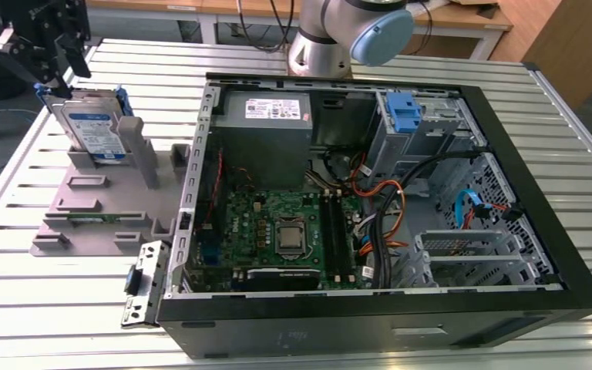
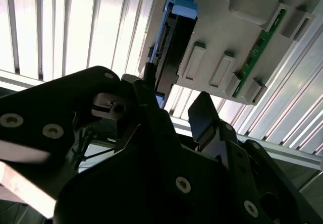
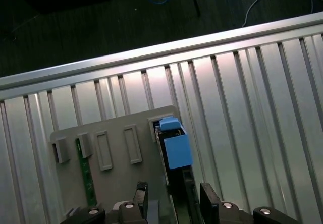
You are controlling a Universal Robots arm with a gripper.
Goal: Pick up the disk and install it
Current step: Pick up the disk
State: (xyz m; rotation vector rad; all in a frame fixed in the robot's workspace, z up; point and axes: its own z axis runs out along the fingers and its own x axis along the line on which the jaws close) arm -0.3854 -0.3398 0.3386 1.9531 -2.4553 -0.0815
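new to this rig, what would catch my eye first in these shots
The big open computer case lies on the slatted table, motherboard exposed. At the exterior view's left the disk stands upright in a grey fixture, with the gripper open above it.

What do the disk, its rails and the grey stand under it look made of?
Disk: likely metal casing, silver sheen, paper-looking white-and-blue label. Rails: blue plastic, matte, moulded look. Grey stand: probably plastic, dull uniform grey with blocky moulded or printed slots; can't tell which.
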